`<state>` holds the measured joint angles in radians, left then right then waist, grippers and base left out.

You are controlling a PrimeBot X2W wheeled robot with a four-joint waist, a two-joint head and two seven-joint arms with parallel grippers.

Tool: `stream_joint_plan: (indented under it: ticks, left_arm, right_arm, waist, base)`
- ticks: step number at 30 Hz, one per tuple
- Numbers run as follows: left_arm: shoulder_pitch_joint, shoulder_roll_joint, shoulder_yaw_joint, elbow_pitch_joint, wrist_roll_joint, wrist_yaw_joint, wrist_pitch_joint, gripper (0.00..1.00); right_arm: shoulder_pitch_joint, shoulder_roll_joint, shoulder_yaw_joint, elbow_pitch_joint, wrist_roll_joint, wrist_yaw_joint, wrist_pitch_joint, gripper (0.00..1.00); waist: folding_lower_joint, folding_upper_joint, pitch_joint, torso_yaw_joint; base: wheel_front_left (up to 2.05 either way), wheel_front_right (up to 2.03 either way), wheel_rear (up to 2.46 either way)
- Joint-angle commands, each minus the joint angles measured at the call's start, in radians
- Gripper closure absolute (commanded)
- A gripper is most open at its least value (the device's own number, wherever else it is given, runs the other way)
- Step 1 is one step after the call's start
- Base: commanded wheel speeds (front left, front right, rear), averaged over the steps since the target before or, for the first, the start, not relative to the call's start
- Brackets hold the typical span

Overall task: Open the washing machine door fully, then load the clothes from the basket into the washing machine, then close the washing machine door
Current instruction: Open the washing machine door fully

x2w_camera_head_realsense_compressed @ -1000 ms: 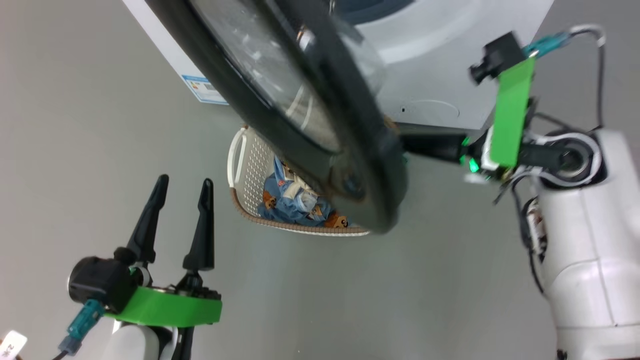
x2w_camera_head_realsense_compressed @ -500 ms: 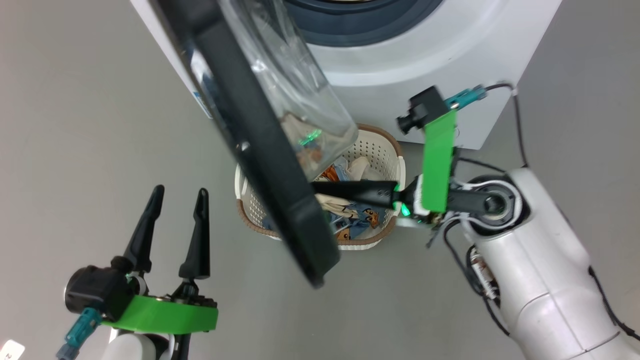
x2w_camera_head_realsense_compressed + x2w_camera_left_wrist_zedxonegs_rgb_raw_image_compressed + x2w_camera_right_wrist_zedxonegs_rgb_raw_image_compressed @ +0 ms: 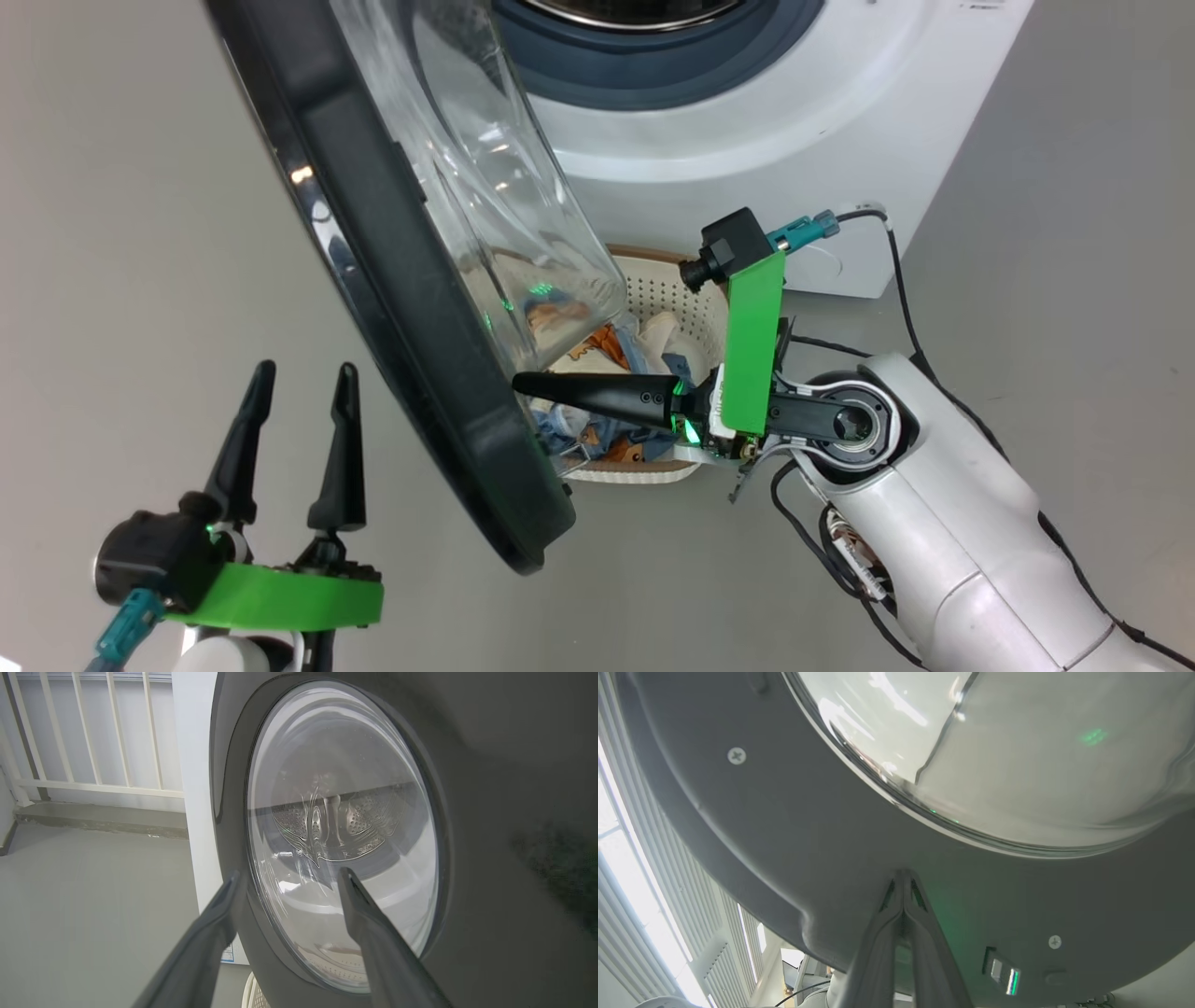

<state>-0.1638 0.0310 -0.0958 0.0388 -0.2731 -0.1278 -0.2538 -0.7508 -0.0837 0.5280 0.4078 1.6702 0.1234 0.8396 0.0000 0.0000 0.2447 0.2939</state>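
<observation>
Washing machine door (image 3: 373, 271): where does it stand? — Student

Partly open and edge-on in the head view, hanging between the two arms. Its glass bowl (image 3: 485, 205) bulges toward the washing machine (image 3: 747, 140), whose grey-ringed mouth (image 3: 653, 65) is uncovered. By my reading it is not yet fully open. — Tutor

And the pincers? — Student

Right gripper (image 3: 523, 384): fingers pressed together with nothing between them, tips set at the door's inner ring just below the bowl. The right wrist view suggests contact, though the join is too dim to be sure. Left gripper (image 3: 305, 371): fingers spread wide and empty, hovering on the door's outer side, apart from it. — Tutor

How will the door handle? — Student

As a stiff, fairly heavy swinging disc with a glossy, probably slippery face. Push on the plastic ring near the free edge, where leverage is best, and spare the glass. — Tutor

The clothes? — Student

Clothes (image 3: 605, 347) lie bundled in the basket (image 3: 695, 299) on the floor (image 3: 140, 233), beneath the door and just before the machine. They are soft and light, so pinch a raised fold. — Tutor
</observation>
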Motion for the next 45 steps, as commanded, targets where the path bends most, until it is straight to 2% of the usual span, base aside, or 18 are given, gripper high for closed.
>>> stream_joint_plan:
  ticks: [1,9,21,31,32,33,34,38,45]
  left_arm:
    - [0.005,0.019,0.04,-0.022,0.012,-0.003,-0.008,0.0]
    - [0.036,0.019,0.071,-0.024,0.04,-0.003,-0.008,0.0]
    - [0.101,0.029,0.136,-0.037,0.07,-0.003,-0.008,0.0]
    - [0.137,0.029,0.174,-0.048,0.076,-0.003,-0.008,0.0]
    - [0.14,0.029,0.177,-0.049,0.076,-0.003,-0.008,0.0]
    - [0.142,0.028,0.179,-0.05,0.077,-0.003,-0.008,0.0]
    - [0.144,0.028,0.182,-0.051,0.078,-0.003,-0.008,0.0]
    - [0.158,0.026,0.202,-0.055,0.079,-0.003,-0.008,0.0]
    - [0.172,0.024,0.214,-0.06,0.082,-0.003,-0.008,0.0]
  right_arm:
    - [0.025,0.033,0.01,-0.023,0.009,0.007,-0.016,1.0]
    - [0.089,0.015,-0.025,-0.025,0.031,0.007,-0.071,1.0]
    - [0.216,0.01,-0.062,-0.097,0.052,0.007,-0.157,1.0]
    - [0.309,0.006,-0.1,-0.156,0.054,0.007,-0.23,1.0]
    - [0.316,0.006,-0.112,-0.164,0.041,0.007,-0.26,0.84]
    - [0.321,0.007,-0.126,-0.176,0.024,0.007,-0.295,0.58]
    - [0.327,0.008,-0.138,-0.191,0.005,0.007,-0.328,0.0]
    - [0.35,0.012,-0.169,-0.233,-0.072,0.007,-0.452,0.0]
    - [0.357,-0.002,-0.192,-0.233,-0.322,0.007,-0.746,0.0]
  waist:
    - [0.0,0.0,-0.013,-0.014]
    - [0.0,0.0,-0.061,-0.073]
    - [0.0,0.0,-0.123,-0.187]
    - [0.0,0.0,-0.153,-0.225]
    - [0.0,0.0,-0.155,-0.227]
    - [0.0,0.0,-0.156,-0.229]
    - [0.0,0.0,-0.158,-0.231]
    - [0.0,0.0,-0.162,-0.246]
    - [0.0,0.0,-0.171,-0.264]
  base:
    - [0.0,0.0,0.0]
    - [0.0,0.0,0.0]
    - [0.0,0.0,0.0]
    - [0.0,0.0,0.0]
    - [0.0,0.0,0.0]
    - [0.0,0.0,0.0]
    - [0.0,0.0,0.0]
    - [0.0,0.0,0.0]
    - [0.0,0.0,0.0]
